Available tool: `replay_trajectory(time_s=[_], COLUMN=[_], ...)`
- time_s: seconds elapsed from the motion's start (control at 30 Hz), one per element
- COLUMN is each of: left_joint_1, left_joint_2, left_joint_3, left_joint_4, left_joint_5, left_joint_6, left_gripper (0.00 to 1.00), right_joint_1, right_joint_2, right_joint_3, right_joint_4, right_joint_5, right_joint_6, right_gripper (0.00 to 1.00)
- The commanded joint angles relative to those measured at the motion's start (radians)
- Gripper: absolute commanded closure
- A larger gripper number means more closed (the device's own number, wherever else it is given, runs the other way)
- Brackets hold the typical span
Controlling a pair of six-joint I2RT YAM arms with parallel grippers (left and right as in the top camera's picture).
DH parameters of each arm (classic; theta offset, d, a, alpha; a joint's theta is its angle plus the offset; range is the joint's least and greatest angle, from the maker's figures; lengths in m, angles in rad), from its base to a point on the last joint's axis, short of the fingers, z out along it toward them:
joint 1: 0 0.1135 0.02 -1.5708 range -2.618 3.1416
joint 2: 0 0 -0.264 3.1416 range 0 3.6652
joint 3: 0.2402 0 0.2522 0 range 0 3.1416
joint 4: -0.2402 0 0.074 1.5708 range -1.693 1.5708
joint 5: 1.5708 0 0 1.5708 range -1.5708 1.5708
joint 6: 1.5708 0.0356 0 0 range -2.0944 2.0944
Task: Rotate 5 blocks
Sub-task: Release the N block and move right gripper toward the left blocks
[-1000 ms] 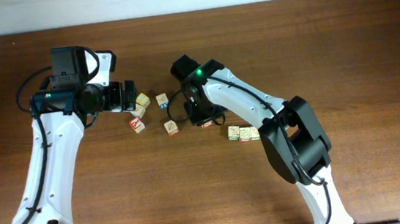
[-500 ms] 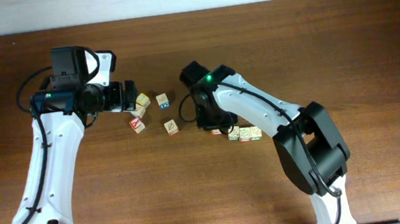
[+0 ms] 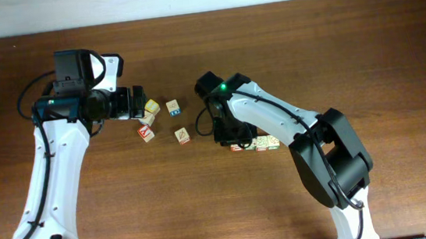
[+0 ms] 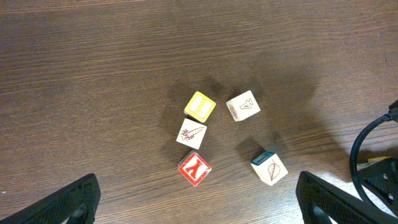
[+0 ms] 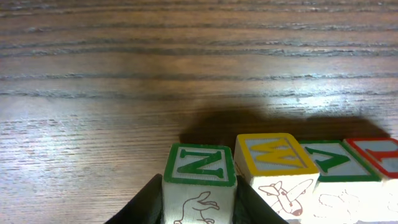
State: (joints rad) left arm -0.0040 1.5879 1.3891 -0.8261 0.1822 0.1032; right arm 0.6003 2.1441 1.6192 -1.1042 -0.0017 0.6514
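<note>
The dark wooden worktop [image 3: 364, 58] carries two groups of cubes, with an arm over each. The left gripper [image 3: 138, 102] hangs spread wide above the loose cluster [image 4: 191, 132] left of centre, touching nothing, probably parked clear while the other arm works. The right gripper [image 5: 199, 210] is low at the row of blocks [image 3: 262, 143] right of centre. Its fingers [image 5: 152, 202] flank the end cube, the green N block [image 5: 199, 163], which sits against the W block [image 5: 275, 154]. I cannot tell whether they pinch it or only bracket it. That low, side-on hold would suit turning the cube and keeping it in line.

blocks [image 5: 273, 163] side by side, row on table [image 5: 93, 74]
</note>
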Motion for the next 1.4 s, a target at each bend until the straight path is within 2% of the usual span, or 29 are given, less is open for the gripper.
replay_trajectory(time_s=[0.0,0.07,0.1,0.33,0.5,1.37], left_joint_1=[0.000,0.000,0.000,0.000,0.000,-0.004], left_joint_2=[0.003,0.003,0.003,0.003,0.003,0.003], left_joint_3=[0.021,0.021,0.021,0.021,0.021,0.021], left_joint_4=[0.002,0.002,0.002,0.002,0.002,0.002], left_joint_5=[-0.004,-0.004,-0.004,-0.004,-0.004,-0.004], left_joint_6=[-0.013,-0.012,-0.013,-0.013,-0.013,-0.013], left_gripper=[0.01,0.01,0.01,0.01,0.01,0.01], right_joint_1=[0.001,0.001,0.001,0.021,0.099,0.020], right_joint_2=[-0.013,-0.013,-0.013,-0.067,-0.023,0.008], right_joint_3=[0.003,0.003,0.003,0.069,0.053,-0.009], right_joint_4=[-0.008,-0.008,-0.008,0.010,0.081,0.057], right_joint_5=[0.002,-0.010,-0.010,-0.033,-0.028,-0.003], right_joint_6=[0.008,0.008,0.008,-0.072,-0.098,-0.066], right_gripper=[0.61,0.51,0.51,0.52,0.59,0.62])
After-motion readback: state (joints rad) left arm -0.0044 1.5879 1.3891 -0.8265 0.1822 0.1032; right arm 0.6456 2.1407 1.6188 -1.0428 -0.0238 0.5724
